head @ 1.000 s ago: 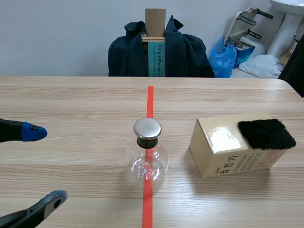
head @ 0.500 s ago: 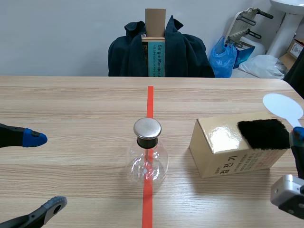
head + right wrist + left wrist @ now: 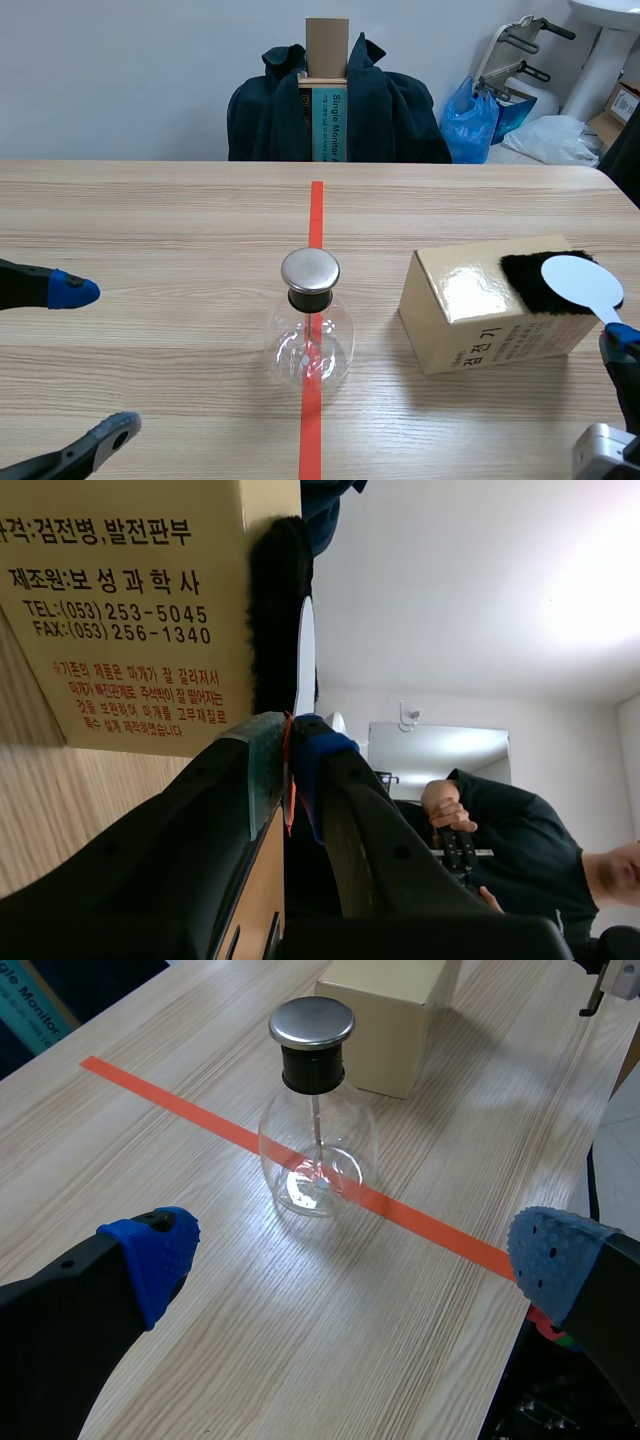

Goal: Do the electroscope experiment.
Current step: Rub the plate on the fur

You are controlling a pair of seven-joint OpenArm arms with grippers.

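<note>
The electroscope (image 3: 310, 325), a clear glass flask with a round metal cap, stands on the red tape line at the table's middle. My left gripper (image 3: 95, 362) stands open to its left, nothing between its fingers. In the left wrist view the electroscope (image 3: 315, 1145) sits ahead of the left gripper (image 3: 355, 1260). A black fur pad (image 3: 535, 285) lies on a tan cardboard box (image 3: 470, 315). My right gripper (image 3: 620, 345) is shut on the handle of a white disc paddle (image 3: 580, 282), whose disc lies against or just over the fur. The right wrist view shows the paddle (image 3: 305, 660) beside the fur pad (image 3: 278, 610).
A chair draped with a dark jacket (image 3: 335, 105) stands beyond the table's far edge, with blue bags (image 3: 480, 115) behind it to the right. A person (image 3: 510, 850) shows in the background of the right wrist view. The box (image 3: 385, 1020) stands to the right of the flask.
The right arm came in from the right with the white paddle and brought its disc down onto the black fur. The left gripper has barely shifted.
</note>
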